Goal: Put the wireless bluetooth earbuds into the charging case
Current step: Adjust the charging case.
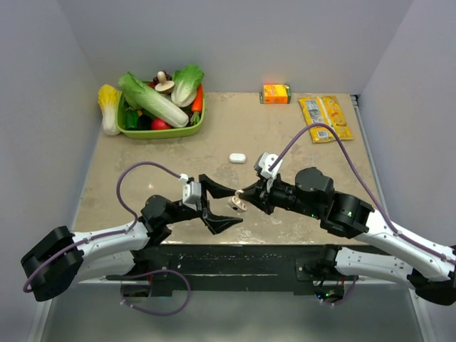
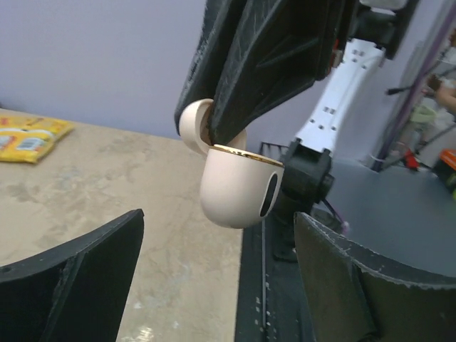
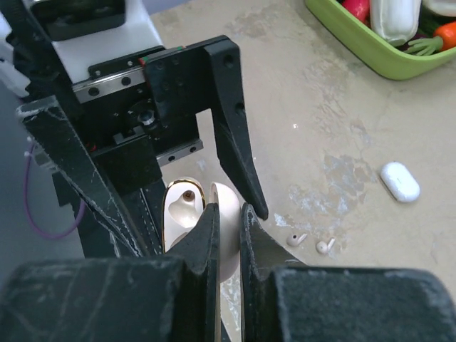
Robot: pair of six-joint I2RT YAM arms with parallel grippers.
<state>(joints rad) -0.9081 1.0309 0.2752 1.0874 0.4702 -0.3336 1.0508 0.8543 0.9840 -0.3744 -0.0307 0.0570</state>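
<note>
Two earbuds (image 3: 296,239) lie just beyond the right end effector (image 3: 228,214), which pinches the charging case (image 3: 179,212); left end effector (image 2: 217,224) spread.

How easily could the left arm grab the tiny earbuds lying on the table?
Probably yes, fairly easily: the left tool is open, and the earbuds lie uncovered on bare table close by. It would first have to dip clear of the cream case that the right tool holds.
</note>
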